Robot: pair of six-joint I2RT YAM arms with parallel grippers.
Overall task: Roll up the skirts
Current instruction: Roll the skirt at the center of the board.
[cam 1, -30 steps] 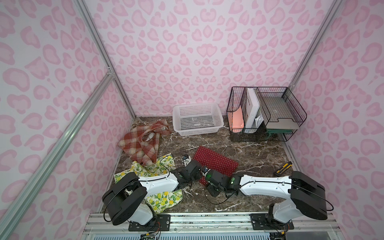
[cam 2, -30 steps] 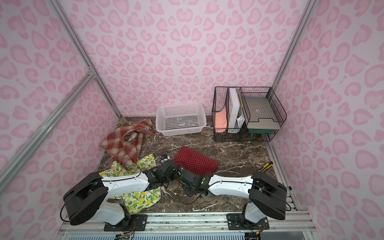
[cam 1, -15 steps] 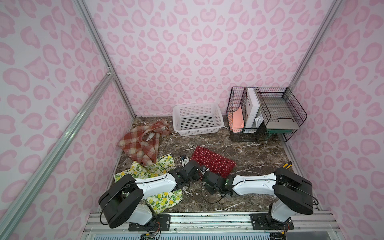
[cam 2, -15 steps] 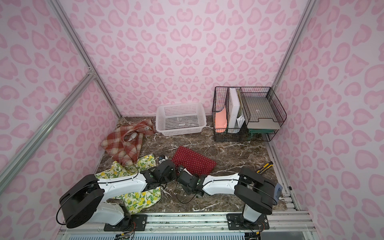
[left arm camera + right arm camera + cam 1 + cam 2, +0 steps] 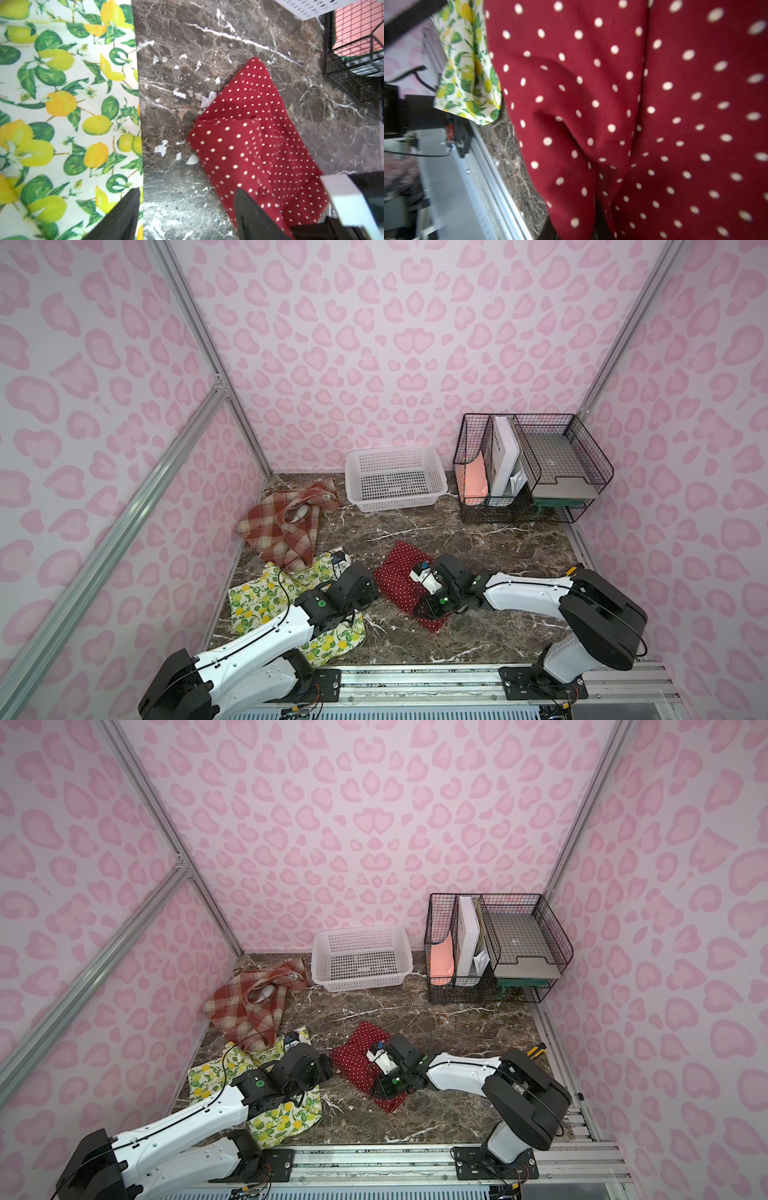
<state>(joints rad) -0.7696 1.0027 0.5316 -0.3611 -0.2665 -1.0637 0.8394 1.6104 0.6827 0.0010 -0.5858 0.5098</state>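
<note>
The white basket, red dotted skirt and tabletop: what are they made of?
Seemingly: white basket, moulded plastic, slightly glossy, judging by its even lattice of holes; red dotted skirt, thin woven cloth, matt, folding into soft creases; tabletop, brown marble look with white veins and a sheen. Real stone or a printed surface, I cannot tell.

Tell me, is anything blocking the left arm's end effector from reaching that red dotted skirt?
Nothing visible. The open left end effector hovers over the bare marble tabletop, with one finger right at the edge of the red polka-dot skirt.
</note>
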